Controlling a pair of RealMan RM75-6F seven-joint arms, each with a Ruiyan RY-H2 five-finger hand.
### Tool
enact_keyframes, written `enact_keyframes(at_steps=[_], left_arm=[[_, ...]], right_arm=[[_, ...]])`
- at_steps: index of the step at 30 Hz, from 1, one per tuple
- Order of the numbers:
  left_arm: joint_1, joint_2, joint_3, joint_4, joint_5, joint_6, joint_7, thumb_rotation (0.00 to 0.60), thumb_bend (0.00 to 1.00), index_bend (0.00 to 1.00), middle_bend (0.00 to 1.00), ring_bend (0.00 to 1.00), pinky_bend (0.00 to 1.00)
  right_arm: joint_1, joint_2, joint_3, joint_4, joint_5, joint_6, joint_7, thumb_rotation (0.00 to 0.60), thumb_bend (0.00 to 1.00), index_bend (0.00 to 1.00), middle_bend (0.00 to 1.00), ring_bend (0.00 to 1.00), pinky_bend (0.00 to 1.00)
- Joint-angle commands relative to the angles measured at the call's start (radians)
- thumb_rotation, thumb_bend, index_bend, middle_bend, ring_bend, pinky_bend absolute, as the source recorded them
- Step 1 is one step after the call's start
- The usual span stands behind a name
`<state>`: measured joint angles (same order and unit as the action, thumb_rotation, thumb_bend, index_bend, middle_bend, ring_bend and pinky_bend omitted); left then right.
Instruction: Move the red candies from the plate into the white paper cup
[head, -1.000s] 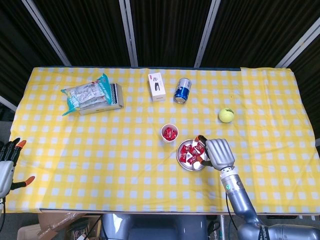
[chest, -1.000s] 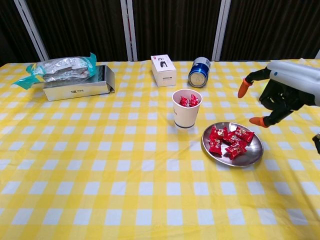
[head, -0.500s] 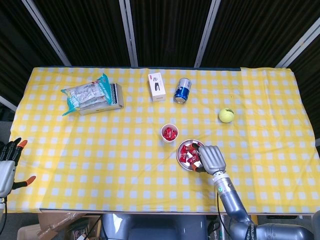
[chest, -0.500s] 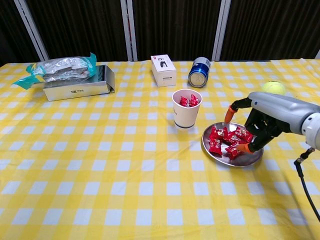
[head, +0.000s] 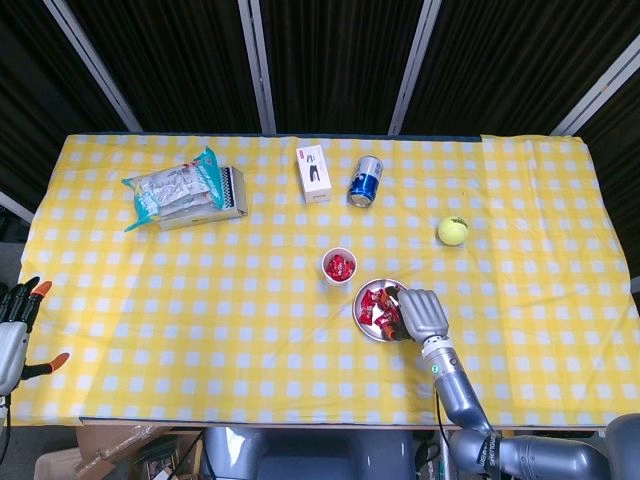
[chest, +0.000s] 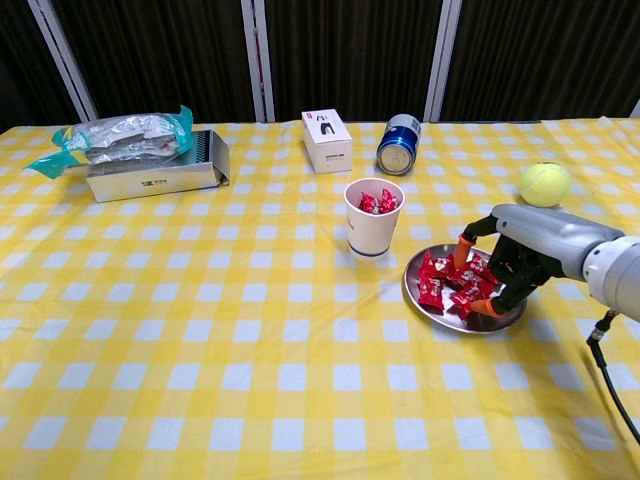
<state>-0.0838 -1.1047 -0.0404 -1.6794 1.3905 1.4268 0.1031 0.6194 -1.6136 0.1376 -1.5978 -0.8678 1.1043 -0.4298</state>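
Observation:
A round metal plate (chest: 418, 299) (head: 361, 316) holds several red candies (chest: 436, 279) (head: 372, 304). To its left stands the white paper cup (chest: 373, 220) (head: 339, 267), with a few red candies inside. My right hand (chest: 512, 256) (head: 421, 312) is down over the plate's right half, its orange-tipped fingers (chest: 465, 247) spread and touching the candies; none is lifted. Part of the pile is hidden under the hand. My left hand (head: 14, 326) hangs off the table's left edge with its fingers apart, holding nothing.
Along the far side lie a foil snack bag on a grey box (chest: 150, 160), a small white box (chest: 327, 140) and a blue can on its side (chest: 399, 144). A tennis ball (chest: 544, 184) sits right of the plate, beyond my right hand.
My right hand has come down onto the candies. The left hand has stayed put.

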Motion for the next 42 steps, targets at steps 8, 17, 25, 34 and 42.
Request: enact_keyframes(at_steps=[8, 17, 25, 34, 42], left_arm=[[-0.001, 0.0, -0.001, -0.005, -0.003, -0.003, 0.007, 0.6, 0.07, 0.0, 0.0, 0.0, 0.0], [-0.003, 0.002, -0.002, -0.009, -0.003, -0.004, 0.006, 0.6, 0.07, 0.0, 0.0, 0.0, 0.0], [-0.002, 0.003, -0.003, -0.004, -0.001, -0.004, 0.0, 0.6, 0.07, 0.0, 0.0, 0.0, 0.0], [-0.002, 0.003, -0.002, -0.004, -0.001, -0.004, -0.002, 0.6, 0.07, 0.0, 0.0, 0.0, 0.0], [-0.004, 0.004, -0.003, -0.01, -0.002, -0.007, 0.002, 0.6, 0.07, 0.0, 0.0, 0.0, 0.0]], right_arm=[[-0.01, -0.018, -0.002, 0.035, -0.001, -0.018, 0.016, 0.6, 0.3, 0.45, 0.87, 0.85, 0.95], [-0.015, -0.042, -0.002, 0.082, 0.007, -0.041, 0.03, 0.6, 0.43, 0.56, 0.86, 0.85, 0.95], [-0.021, -0.045, 0.004, 0.085, -0.017, -0.04, 0.044, 0.6, 0.57, 0.61, 0.87, 0.85, 0.95], [-0.025, 0.023, 0.047, -0.027, -0.074, 0.001, 0.065, 0.6, 0.58, 0.61, 0.87, 0.85, 0.95], [-0.004, 0.114, 0.128, -0.149, -0.069, 0.018, 0.06, 0.6, 0.58, 0.61, 0.86, 0.85, 0.95]])
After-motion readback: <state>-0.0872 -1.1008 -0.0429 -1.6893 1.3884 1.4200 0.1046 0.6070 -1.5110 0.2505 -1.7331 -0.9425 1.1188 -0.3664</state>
